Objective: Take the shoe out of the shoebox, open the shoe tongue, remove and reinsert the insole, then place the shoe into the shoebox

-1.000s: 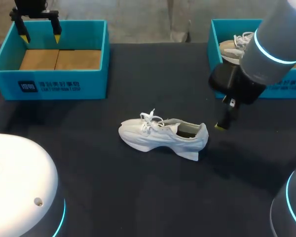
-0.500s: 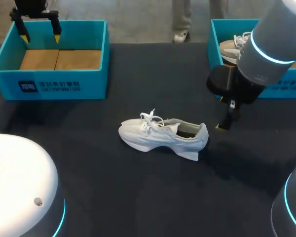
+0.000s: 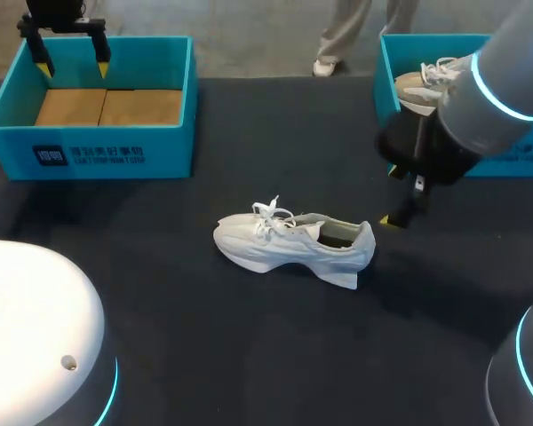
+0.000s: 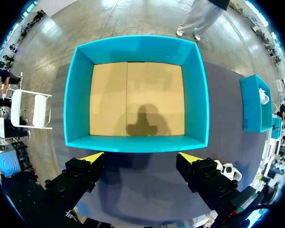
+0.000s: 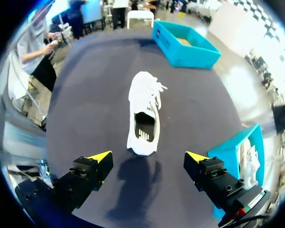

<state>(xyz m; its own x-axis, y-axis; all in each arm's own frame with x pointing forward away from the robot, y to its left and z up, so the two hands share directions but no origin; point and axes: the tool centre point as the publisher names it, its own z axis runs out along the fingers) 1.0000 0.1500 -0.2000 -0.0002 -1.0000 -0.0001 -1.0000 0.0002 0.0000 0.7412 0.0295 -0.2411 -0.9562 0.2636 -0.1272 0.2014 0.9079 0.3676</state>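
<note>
So the shoe (image 3: pixel 293 244) is already out and sits on its sole on the dark table (image 3: pixel 204 355), roughly in the middle, toe toward my left side and heel toward my right, well apart from both boxes; the laces (image 3: pixel 268 213) lie loose on top, and the right wrist view looks straight down the opening to the insole (image 5: pixel 143 130).

My guess is it's light; soft mesh-type upper that'll cave in if squeezed mid-body, stiffer heel cup, chunky foam sole; so I'd pinch the heel collar or the sole edge to steady it, and go for the tongue tip under the laces to pull it open. The insole is probably thin and bendy, so take its heel end and peel it out, don't yank. A light shoe on cloth will likely just slide if only one side pulls, so one gripper should pin it down.

The right gripper (image 5: pixel 147 156) hangs well above the table just behind the heel; fingers spread wide, holding nothing, with the shoe lined up straight ahead but not touching. The left gripper (image 4: pixel 141 156) is way off above one edge of the empty shoebox (image 4: pixel 137 142); also spread wide with nothing in it, and that box shows only its cardboard floor. The second box (image 3: pixel 386 71) by my right arm has another shoe (image 3: pixel 417 87) in it.
</note>
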